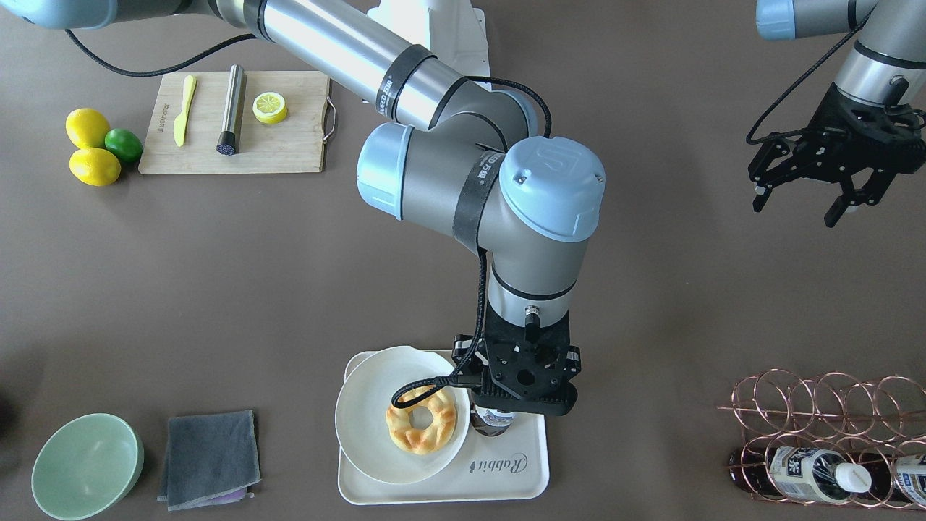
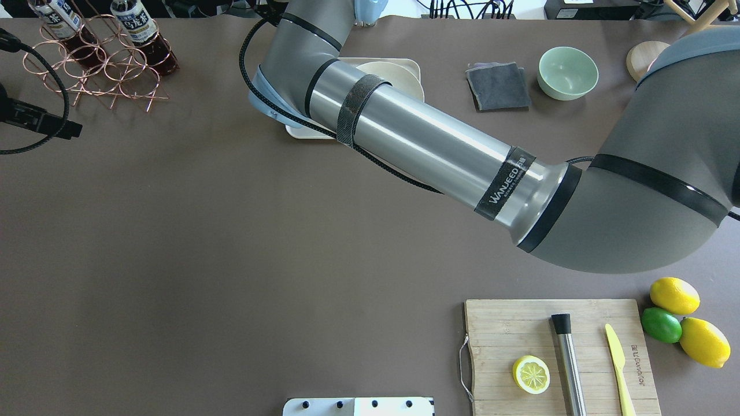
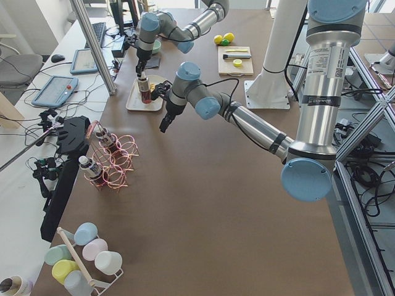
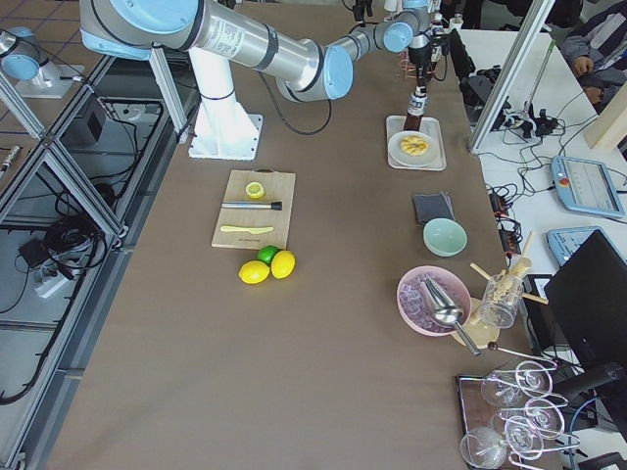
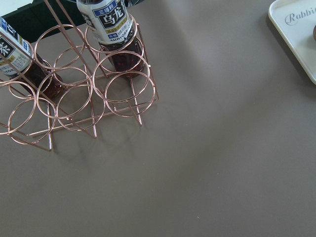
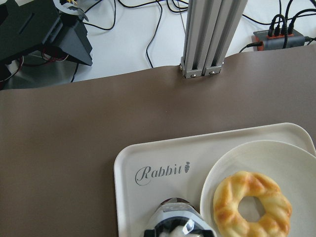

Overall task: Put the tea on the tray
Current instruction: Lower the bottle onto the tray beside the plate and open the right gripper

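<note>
A tea bottle (image 1: pixel 492 422) stands upright on the cream tray (image 1: pixel 506 477) with grey "Rabbit" script, right beside the round plate. My right gripper (image 1: pixel 515 402) points straight down over it and is shut on its top. In the right wrist view the bottle's white cap (image 6: pixel 174 228) shows at the bottom edge, above the tray (image 6: pixel 143 197). My left gripper (image 1: pixel 799 197) hangs open and empty, high above the table, away from the tray. Two more tea bottles (image 5: pixel 111 24) lie in the copper rack (image 5: pixel 79 98).
A white plate (image 1: pixel 362 434) with a ring pastry (image 1: pixel 421 420) fills the tray's other half. Nearby lie a grey cloth (image 1: pixel 210 457) and a green bowl (image 1: pixel 87 467). A wooden board (image 1: pixel 289 145) with knife, metal tool and lemon slice sits far off, with lemons and a lime (image 1: pixel 123 145).
</note>
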Available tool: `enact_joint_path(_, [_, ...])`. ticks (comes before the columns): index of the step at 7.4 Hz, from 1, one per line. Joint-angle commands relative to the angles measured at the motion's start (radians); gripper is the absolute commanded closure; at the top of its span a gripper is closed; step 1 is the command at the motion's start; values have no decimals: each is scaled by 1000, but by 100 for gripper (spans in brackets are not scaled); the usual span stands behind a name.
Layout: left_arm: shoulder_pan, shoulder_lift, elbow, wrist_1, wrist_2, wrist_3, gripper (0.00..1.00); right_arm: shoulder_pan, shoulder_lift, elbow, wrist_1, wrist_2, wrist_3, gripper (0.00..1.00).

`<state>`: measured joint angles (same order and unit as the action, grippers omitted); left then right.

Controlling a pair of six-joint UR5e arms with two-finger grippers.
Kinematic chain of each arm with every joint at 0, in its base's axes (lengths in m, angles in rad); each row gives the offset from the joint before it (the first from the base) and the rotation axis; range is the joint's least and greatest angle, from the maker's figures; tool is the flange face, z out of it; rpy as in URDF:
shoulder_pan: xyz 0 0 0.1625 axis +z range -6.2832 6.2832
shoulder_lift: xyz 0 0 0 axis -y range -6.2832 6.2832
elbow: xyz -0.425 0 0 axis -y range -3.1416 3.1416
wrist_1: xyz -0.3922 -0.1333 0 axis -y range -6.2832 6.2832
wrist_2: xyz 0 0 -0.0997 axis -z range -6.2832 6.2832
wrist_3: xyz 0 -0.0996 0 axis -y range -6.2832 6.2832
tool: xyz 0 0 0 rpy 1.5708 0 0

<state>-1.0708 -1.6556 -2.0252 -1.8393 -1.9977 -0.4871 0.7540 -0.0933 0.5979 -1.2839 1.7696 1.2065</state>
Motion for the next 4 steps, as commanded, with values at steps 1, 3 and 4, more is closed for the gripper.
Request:
enact_joint_path(1, [-1, 10, -6, -14, 2, -7, 3, 2, 13, -18, 20, 17, -2, 1])
enact_joint_path(3, [-5, 13, -10, -20, -7, -11, 3, 14, 29, -12, 14, 51, -1, 0])
enact_joint_path(4, [-20, 14, -19, -20, -12, -13, 3, 59, 9, 55, -24, 152, -27, 0])
